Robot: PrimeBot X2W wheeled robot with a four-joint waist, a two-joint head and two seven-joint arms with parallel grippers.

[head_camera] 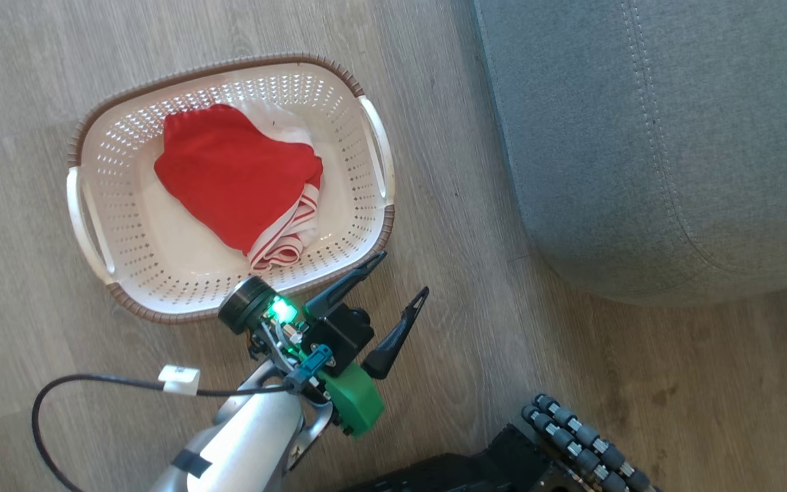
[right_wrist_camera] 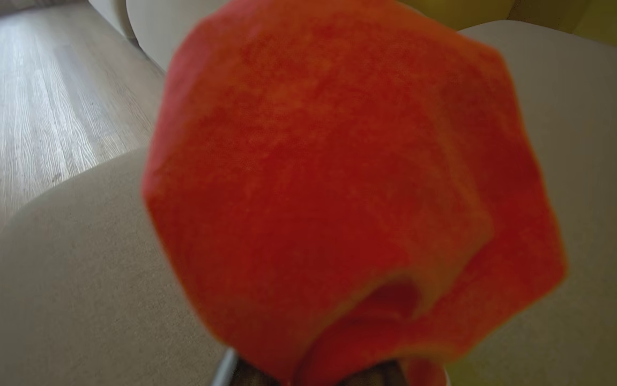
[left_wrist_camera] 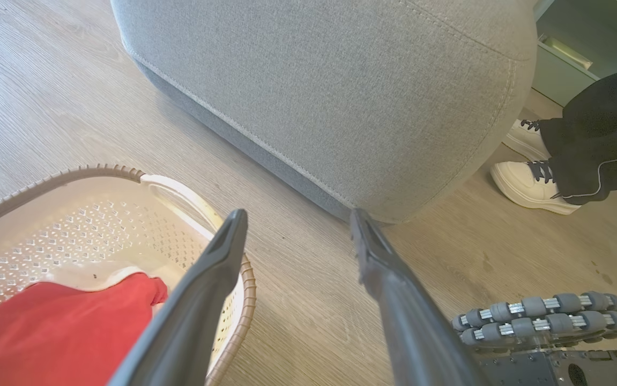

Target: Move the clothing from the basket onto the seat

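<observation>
A red garment with white stripes, part of the clothing [head_camera: 236,178], lies in the cream perforated basket [head_camera: 359,225] on the wood floor. In the left wrist view the clothing [left_wrist_camera: 61,327] shows at the lower left, inside the basket [left_wrist_camera: 99,214]. My left gripper [head_camera: 404,273] hovers open and empty at the basket's near right corner, its fingers [left_wrist_camera: 217,279] spread wide. The grey seat [head_camera: 673,137] stands to the right of the basket. Another red piece of clothing [right_wrist_camera: 340,177] hangs bunched close before the right wrist camera, above the seat [right_wrist_camera: 99,268]. It hides the right gripper's fingers.
My wheeled base with grey rollers [head_camera: 584,437] sits at the lower right, near the seat's corner. A person's white shoes [left_wrist_camera: 528,185] and dark trouser leg stand beyond the seat. A black cable [head_camera: 92,383] loops from my left forearm. Bare floor separates basket and seat.
</observation>
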